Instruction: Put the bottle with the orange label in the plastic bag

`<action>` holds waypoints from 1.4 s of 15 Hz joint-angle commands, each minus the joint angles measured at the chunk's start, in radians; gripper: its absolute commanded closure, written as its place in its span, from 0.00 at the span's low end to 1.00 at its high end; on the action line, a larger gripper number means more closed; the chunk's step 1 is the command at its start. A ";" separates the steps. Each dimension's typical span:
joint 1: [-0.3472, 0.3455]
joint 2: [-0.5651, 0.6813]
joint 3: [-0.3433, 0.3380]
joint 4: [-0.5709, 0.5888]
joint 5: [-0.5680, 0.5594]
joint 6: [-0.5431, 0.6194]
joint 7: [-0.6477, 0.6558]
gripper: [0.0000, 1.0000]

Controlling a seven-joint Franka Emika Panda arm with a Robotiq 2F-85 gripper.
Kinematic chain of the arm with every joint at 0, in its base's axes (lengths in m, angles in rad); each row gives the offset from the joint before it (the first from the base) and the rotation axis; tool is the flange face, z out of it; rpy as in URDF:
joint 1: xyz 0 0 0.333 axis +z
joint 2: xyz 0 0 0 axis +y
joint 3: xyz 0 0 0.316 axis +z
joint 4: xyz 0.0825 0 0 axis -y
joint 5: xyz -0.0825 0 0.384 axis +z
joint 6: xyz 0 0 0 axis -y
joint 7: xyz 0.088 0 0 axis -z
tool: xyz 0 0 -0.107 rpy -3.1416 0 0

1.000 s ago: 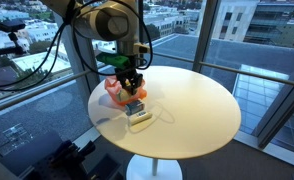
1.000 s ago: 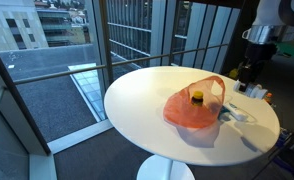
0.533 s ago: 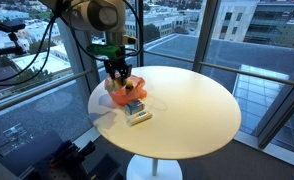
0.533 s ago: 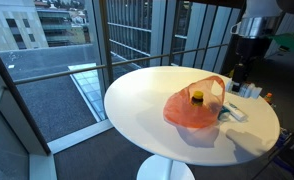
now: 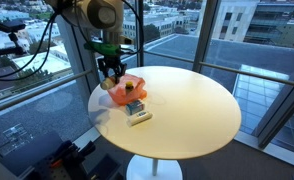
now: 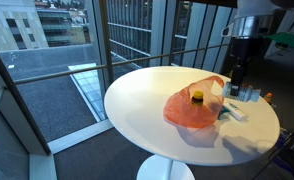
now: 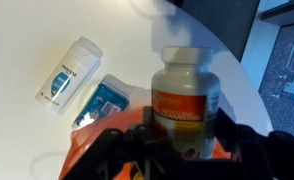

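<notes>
Now, gripper: I hang above the round table's edge, over one end of the bag, holding the bottle with the orange label.
Fingers: dark and blurred at the bottom of the wrist view; they stand apart, and the bottle with the orange label is clamped between them.
Bottle with the orange label: held in my gripper, above the plastic bag. An exterior view shows another bottle's yellow cap poking up from the middle of the bag.
Plastic bag: orange and translucent, slumped on the tabletop around the other bottle with its mouth open upward; one handle loop rises on the side toward me.
Blue pack: flat on the table just beside the bag.
White tube: lying on its side past the blue pack, outside the bag.
Table: round with a pale top. The bag, pack and tube are grouped near one edge.
Surroundings: tall windows with buildings visible outside.
</notes>
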 commanded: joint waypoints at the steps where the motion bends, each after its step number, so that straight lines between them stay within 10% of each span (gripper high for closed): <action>1: -0.003 0.006 0.003 0.007 0.001 -0.007 -0.004 0.40; 6: -0.003 0.013 0.003 0.015 0.001 -0.012 -0.007 0.40; 7: -0.003 0.013 0.004 0.014 -0.004 -0.006 -0.007 0.65; 21: 0.021 0.166 0.041 0.073 -0.062 0.186 -0.025 0.65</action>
